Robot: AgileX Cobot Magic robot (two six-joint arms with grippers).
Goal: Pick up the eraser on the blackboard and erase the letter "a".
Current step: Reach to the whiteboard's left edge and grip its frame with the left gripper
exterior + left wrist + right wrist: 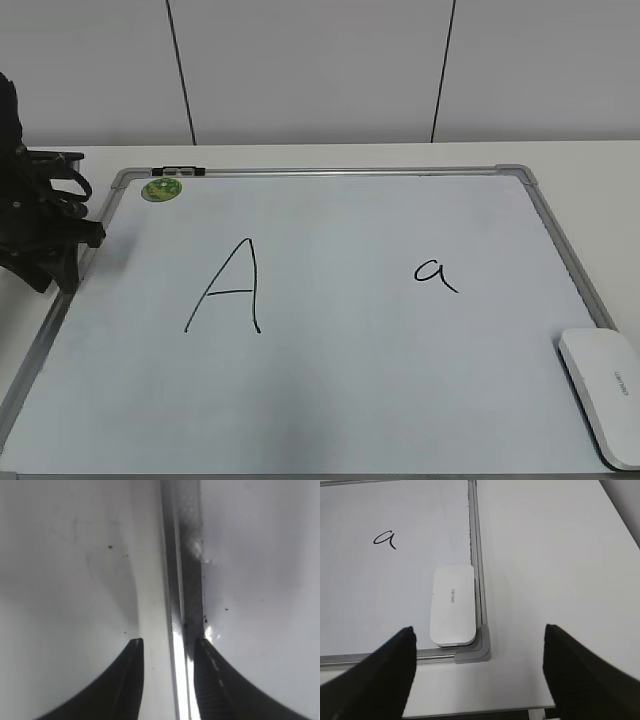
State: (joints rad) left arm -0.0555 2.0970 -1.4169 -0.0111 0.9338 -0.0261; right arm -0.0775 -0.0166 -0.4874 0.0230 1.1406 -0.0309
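Right end effector (477, 667): hanging released, fingers spread wide and gripping nothing, well above the board's near right corner; apparently posing for a descent, the eraser lying just off the left finger rather than centred in the gap.

Left end effector (167, 652): parted narrowly, clamping nothing, hovering close over the board's left frame rail with one finger on each side of it; seemingly about to grip the rail to steady the board. Showing in the exterior view only as dark arm hardware at the left edge.

Eraser (452, 605): lying flat, lettered white face up, in the board's near right corner, long side tucked against the right frame rail; not yet lifted.

Letter "a" (385, 539): sitting intact on the right half of the board, further in from the eraser and well apart from it; thin black stroke, nothing wiped.

Capital "A" (228, 286): standing larger on the left half, well clear of the small letter, so probably safe from a short wipe.

Green magnet (161, 188): sticking near the far left corner, beside a small black clip on the top rail.

Blackboard (330, 171): lying flat on the white tabletop (545, 555), silver frame with grey corner pieces.

Stage: judging from the layout, still approaching the pick; needing a shift toward the eraser before closing.
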